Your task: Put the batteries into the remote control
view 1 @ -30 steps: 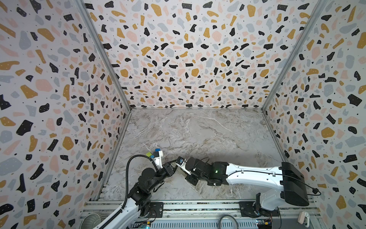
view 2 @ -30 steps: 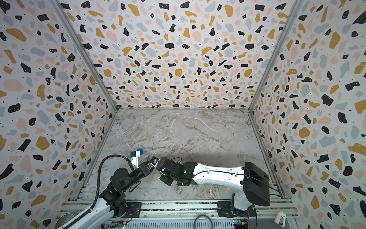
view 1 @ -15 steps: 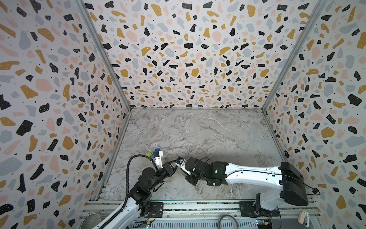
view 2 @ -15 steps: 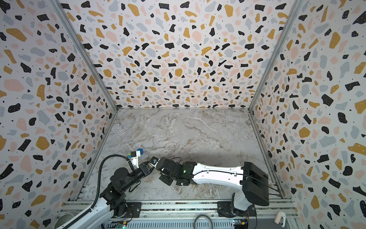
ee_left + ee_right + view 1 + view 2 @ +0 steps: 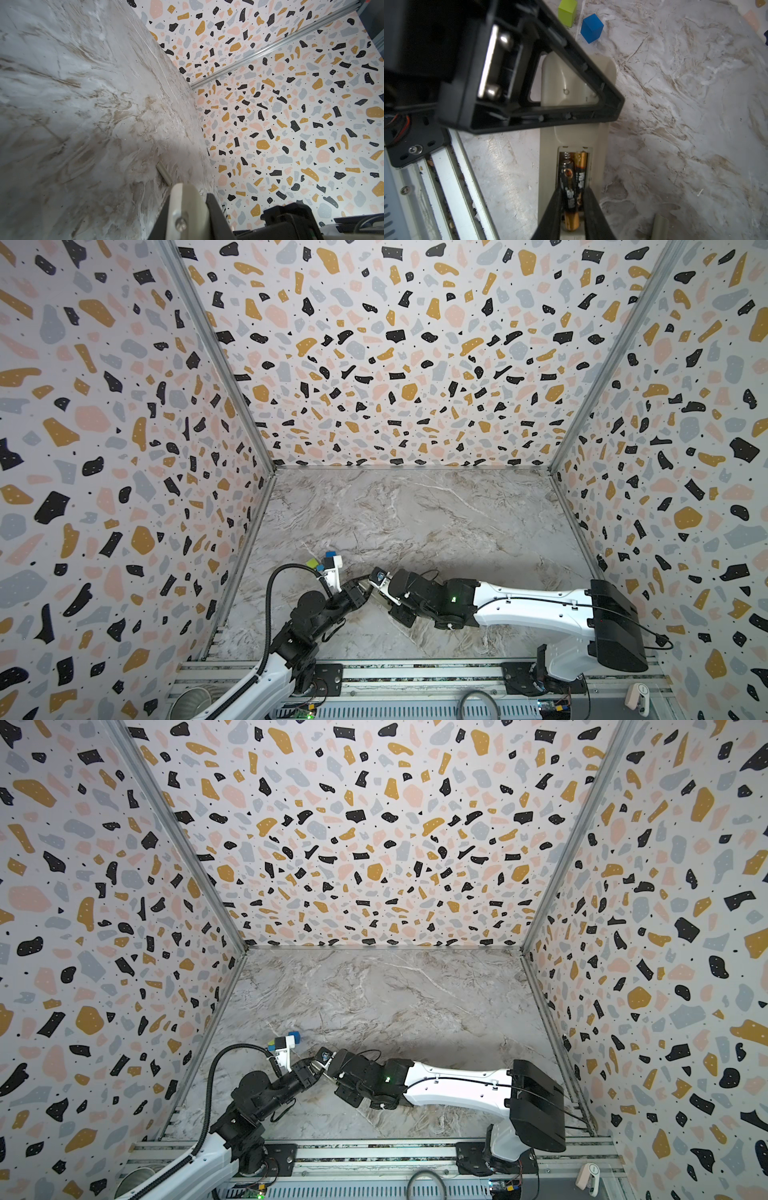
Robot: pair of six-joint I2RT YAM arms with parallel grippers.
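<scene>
Top views: my left claw [image 5: 362, 588] and right claw [image 5: 376, 594] meet nose to nose, low and left of centre on the table [image 5: 436, 522]. What they work on is hidden beneath them in both top views.
Left wrist view: mostly bare table. A slim beige strip [image 5: 164, 173] lies just above my claw's tip in the frame. I take it for the battery cover, not yet fitted.
Left claw: closed, with one end of the remote control between its jaws.
Right wrist view: the remote control [image 5: 600, 133] lies back-up from centre frame to the bottom edge, its recess open. A green block [image 5: 566, 12] and a blue block [image 5: 591, 28] sit at the top.
First battery [image 5: 581, 166]: flat in the recess's right slot.
Second battery [image 5: 569, 187]: in the left slot, and it looks to me tilted, its lower end riding high.
Right claw: its jaws stand narrowly apart astride the second battery. I cannot tell whether they grip it.
Done: one battery is seated, by my reading.
Left: press the second one flat, then fit the cover.
</scene>
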